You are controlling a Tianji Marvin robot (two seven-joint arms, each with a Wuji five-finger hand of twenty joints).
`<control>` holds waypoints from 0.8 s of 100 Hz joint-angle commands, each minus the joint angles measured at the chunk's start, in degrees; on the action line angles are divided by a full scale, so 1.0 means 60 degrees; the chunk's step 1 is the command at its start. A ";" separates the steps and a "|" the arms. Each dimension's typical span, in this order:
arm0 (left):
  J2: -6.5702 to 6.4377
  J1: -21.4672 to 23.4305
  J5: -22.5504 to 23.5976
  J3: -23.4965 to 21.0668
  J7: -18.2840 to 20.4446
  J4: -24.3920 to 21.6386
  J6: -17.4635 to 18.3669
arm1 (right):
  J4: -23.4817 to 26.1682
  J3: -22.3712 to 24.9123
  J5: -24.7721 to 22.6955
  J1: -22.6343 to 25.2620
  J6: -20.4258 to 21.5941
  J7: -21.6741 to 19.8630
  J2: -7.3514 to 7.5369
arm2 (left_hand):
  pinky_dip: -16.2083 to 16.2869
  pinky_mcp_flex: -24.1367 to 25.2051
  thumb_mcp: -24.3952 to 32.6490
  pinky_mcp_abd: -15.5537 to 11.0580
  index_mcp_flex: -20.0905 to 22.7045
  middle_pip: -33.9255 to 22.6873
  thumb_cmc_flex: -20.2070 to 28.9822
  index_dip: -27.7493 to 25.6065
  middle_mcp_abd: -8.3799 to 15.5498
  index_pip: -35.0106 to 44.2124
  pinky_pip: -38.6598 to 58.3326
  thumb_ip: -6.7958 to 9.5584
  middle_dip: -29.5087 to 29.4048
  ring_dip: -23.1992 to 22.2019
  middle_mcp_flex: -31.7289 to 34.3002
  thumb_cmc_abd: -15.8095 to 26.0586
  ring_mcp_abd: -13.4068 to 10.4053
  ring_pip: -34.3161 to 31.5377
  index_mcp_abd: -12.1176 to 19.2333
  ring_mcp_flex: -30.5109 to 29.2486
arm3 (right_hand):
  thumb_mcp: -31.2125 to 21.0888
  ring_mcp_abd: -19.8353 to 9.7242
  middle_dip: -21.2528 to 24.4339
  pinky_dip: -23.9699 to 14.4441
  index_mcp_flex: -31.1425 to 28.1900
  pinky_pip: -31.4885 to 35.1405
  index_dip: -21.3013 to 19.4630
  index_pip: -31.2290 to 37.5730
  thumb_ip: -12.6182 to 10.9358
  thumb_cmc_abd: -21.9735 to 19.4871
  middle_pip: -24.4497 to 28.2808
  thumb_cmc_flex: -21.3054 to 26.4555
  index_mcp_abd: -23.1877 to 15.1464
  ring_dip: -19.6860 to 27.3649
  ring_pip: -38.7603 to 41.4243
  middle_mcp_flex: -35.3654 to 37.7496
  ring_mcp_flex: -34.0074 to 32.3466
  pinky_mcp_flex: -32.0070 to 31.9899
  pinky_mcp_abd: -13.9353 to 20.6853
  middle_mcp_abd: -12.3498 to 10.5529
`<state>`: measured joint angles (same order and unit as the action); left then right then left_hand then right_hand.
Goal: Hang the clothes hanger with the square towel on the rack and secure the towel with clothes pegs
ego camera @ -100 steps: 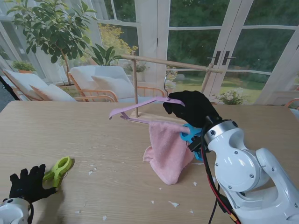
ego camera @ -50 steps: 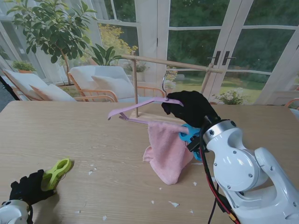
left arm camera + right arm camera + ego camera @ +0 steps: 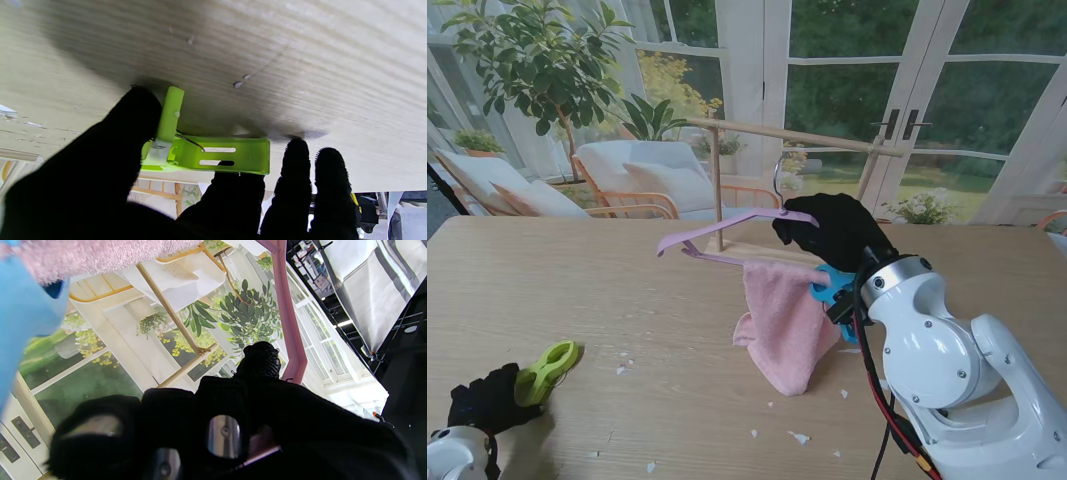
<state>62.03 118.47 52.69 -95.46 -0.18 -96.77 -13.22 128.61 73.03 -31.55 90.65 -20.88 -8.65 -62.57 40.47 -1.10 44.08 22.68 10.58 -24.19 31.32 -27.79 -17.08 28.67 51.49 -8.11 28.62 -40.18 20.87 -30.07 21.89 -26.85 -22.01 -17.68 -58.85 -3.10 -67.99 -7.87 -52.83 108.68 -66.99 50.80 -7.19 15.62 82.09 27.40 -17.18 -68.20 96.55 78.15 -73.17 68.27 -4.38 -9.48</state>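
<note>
My right hand (image 3: 832,230) is shut on the pink hanger (image 3: 727,222) near its hook and holds it above the table. The metal hook rises close to the wooden rack's rail (image 3: 797,137) without resting on it. A pink square towel (image 3: 787,320) hangs over the hanger's lower bar, with a blue peg (image 3: 832,288) clipped at its right end. In the right wrist view I see the hanger (image 3: 290,323), towel (image 3: 100,253) and blue peg (image 3: 23,313). At the near left, my left hand (image 3: 485,405) has thumb and fingers closing on a green peg (image 3: 547,368) (image 3: 206,155).
The rack's upright post (image 3: 716,180) stands on the table just behind the hanger. Small white scraps (image 3: 798,437) lie scattered on the wooden table (image 3: 627,290). My right arm's white casing (image 3: 937,360) fills the near right.
My left hand lowered and its spread fingers began to close around the green peg, which shifted slightly nearer. The hanger stayed in place, its hook still showing by the rail.
</note>
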 commanded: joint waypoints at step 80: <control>0.0364 0.0298 -0.0713 -0.0370 -0.1459 -0.0164 0.1253 | 0.0092 -0.0026 -0.0053 0.0029 -0.0035 -0.0080 -0.0069 | -0.0481 -0.1540 0.0622 0.0794 0.2152 -0.1305 0.4098 -0.1153 0.0431 0.3272 0.2056 -0.0366 0.2742 -0.0802 0.4362 -0.0150 0.0609 -0.2310 -0.0069 -0.2624 | 0.2457 -0.0113 -0.0006 -1.0269 -0.2699 0.1883 -0.0213 0.2096 0.1328 -0.0697 0.0547 -0.1029 0.1151 -0.0317 0.1495 0.0728 -0.0335 0.0508 0.0795 0.0029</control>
<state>64.00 119.44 48.49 -97.16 -9.54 -95.99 -6.25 128.70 73.02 -31.66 90.65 -20.88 -8.55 -62.58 37.98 -10.47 38.47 25.66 19.53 -22.93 41.00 -32.51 -20.55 39.17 61.02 -11.35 39.48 -44.64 37.50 -36.53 23.76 -40.14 -24.39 -32.75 -58.85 -3.10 -67.99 -7.87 -52.85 108.68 -66.99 50.85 -7.18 15.62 82.14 27.40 -17.21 -68.21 96.56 78.20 -73.28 68.31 -4.38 -9.48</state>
